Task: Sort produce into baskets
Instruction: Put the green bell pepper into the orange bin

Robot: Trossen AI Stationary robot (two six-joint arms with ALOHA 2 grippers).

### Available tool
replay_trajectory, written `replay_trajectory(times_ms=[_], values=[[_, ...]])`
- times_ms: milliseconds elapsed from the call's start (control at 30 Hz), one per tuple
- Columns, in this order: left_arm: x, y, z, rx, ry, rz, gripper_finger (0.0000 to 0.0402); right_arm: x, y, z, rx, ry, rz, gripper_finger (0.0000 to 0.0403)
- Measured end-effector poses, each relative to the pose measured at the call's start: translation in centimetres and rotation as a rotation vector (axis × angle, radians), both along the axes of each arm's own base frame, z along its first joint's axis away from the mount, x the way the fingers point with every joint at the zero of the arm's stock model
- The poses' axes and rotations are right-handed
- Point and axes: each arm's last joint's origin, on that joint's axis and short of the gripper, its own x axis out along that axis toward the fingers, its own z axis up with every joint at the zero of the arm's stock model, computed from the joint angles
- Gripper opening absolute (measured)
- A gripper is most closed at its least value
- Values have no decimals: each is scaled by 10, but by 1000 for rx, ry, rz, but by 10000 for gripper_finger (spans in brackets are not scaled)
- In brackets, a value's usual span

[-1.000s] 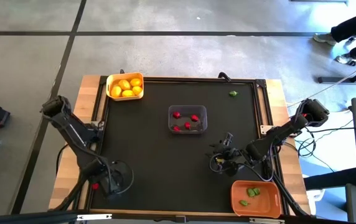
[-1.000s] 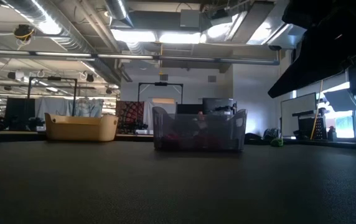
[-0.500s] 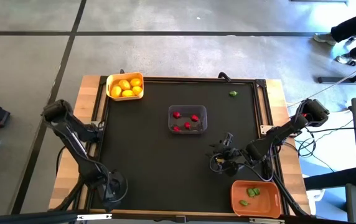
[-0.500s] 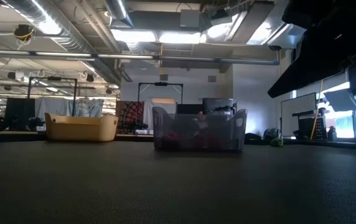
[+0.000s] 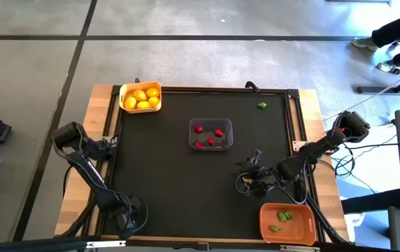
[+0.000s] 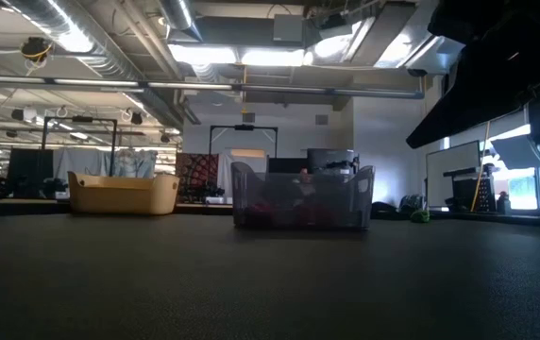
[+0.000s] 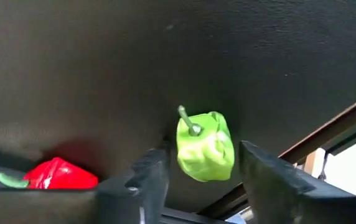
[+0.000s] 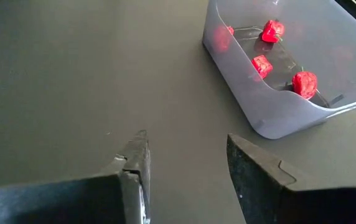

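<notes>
My left gripper (image 5: 125, 212) is open at the mat's near left corner. In the left wrist view its fingers (image 7: 153, 177) stand on either side of a small green pepper (image 7: 204, 146) that lies on the mat, with a narrow gap on each side. A red pepper (image 7: 60, 174) lies beside it. My right gripper (image 5: 252, 176) is open and empty, near the clear basket (image 5: 210, 134), which holds red pieces (image 8: 304, 83). The yellow basket (image 5: 140, 96) holds lemons. The orange basket (image 5: 287, 222) holds green pieces. Another green piece (image 5: 261, 105) lies on the mat at the far right.
The black mat (image 5: 186, 175) has a raised black frame (image 7: 327, 137) close in front of the green pepper. The low view shows the clear basket (image 6: 301, 198), the yellow basket (image 6: 124, 194) and the right arm (image 6: 497, 66) overhead. A person's legs (image 5: 396, 31) show beyond the table's far right.
My left gripper has moved a little toward the table's near edge at the near left corner, and the arm has folded in closer to the table. The arm now hides the red piece that showed there in the high view. My right arm has kept still.
</notes>
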Motion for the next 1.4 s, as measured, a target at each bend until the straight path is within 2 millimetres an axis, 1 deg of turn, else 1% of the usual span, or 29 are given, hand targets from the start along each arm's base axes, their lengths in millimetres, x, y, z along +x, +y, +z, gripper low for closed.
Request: replay_trajectory(times_ms=[233, 300, 367, 467, 600, 733, 900, 1000, 1100, 1233, 1300, 1400], values=[[1, 0, 1, -23, -41, -99, 83, 0, 0, 0, 8, 5, 7, 151], [5, 1, 5, -43, -71, -143, 62, 0, 1, 0, 21, 14, 17, 151], [9, 1, 10, -61, -110, -177, 49, 0, 1, -1, 25, 15, 19, 151], [18, 8, 18, -71, -173, -193, 47, 0, 1, 0, 31, 9, 16, 151], [31, 22, 33, -67, -279, -182, 62, 1, 2, 0, 52, -5, 7, 151], [44, 39, 48, -32, -412, -177, 66, 3, 3, 2, 77, -21, 17, 151], [61, 62, 60, 17, -538, -207, 60, 6, 6, 5, 104, -57, 46, 156], [70, 74, 63, 53, -589, -242, 61, 11, 10, 9, 130, -102, 97, 176], [80, 85, 64, 74, -636, -291, 65, 16, 14, 16, 143, -164, 174, 210], [96, 100, 67, 107, -736, -339, 67, 22, 19, 26, 98, -251, 267, 250], [104, 107, 69, 121, -794, -361, 67, 25, 21, 31, 64, -298, 304, 262], [116, 117, 73, 149, -889, -391, 67, 30, 23, 36, 1, -358, 350, 268]])
